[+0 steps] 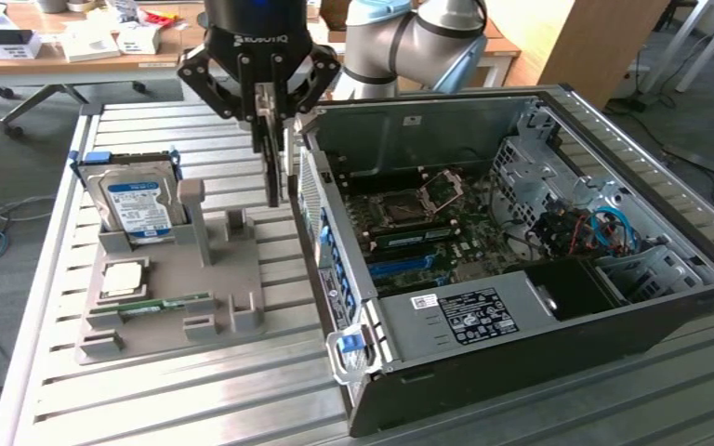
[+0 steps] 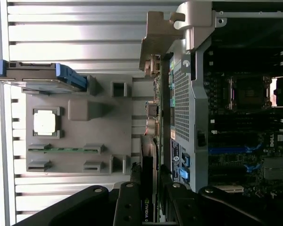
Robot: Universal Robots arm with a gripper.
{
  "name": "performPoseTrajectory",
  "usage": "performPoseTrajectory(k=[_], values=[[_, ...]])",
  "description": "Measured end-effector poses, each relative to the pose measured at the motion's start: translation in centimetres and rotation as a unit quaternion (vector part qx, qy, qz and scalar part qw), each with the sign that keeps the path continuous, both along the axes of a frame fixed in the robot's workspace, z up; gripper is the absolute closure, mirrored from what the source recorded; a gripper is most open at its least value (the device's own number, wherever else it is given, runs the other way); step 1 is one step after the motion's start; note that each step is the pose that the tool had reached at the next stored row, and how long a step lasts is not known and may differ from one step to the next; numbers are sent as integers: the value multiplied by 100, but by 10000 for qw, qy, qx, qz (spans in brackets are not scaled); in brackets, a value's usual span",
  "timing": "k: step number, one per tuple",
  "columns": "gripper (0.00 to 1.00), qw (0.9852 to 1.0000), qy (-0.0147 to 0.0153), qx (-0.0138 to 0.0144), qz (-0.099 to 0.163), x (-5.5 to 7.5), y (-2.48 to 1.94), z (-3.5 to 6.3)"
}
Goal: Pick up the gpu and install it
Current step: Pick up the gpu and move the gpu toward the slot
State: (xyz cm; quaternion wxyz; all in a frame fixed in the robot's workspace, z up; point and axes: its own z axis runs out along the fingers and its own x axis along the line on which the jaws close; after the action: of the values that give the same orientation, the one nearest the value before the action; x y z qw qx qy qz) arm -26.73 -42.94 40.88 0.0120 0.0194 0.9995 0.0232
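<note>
Gpu (image 1: 272,181): thin flat card, hanging on edge, so in the exterior view it reads as a narrow dark vertical strip. In the wrist view (image 2: 147,209) it shows a dark face with a small green-and-white logo, small components along its length, and a silvery bracket (image 2: 158,40) at the end far from the tool.

Tool (image 1: 271,130): jaws narrow, clamped on the gpu's upper part, one finger on each flat face. In the wrist view (image 2: 148,169) both black fingers (image 2: 127,202) press the card with no visible gap.

Position: gpu is lifted off the grey fixture (image 1: 159,321) and hangs between the fixture's posts and the case (image 1: 519,307). Its lower edge sits above a fixture post, apart from it.

Clearances:
- On the exterior view's right, the case's perforated rear wall runs just beside the card. Cannot tell whether they touch.
- On the exterior view's left there is open room over the fixture. The hard drive (image 1: 134,204) stands upright in its holder, well apart.
- CPU (image 1: 122,277) and memory stick (image 1: 165,305) lie low in the fixture.
- Case lies open side up, with the board (image 1: 431,232) exposed and nothing over it.
- Slatted metal tabletop (image 1: 183,400) carries both fixture and case.
</note>
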Motion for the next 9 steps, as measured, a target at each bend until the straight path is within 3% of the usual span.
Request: performPoseTrajectory(k=[9], values=[[74,10000,1,0,0,242,0,19]])
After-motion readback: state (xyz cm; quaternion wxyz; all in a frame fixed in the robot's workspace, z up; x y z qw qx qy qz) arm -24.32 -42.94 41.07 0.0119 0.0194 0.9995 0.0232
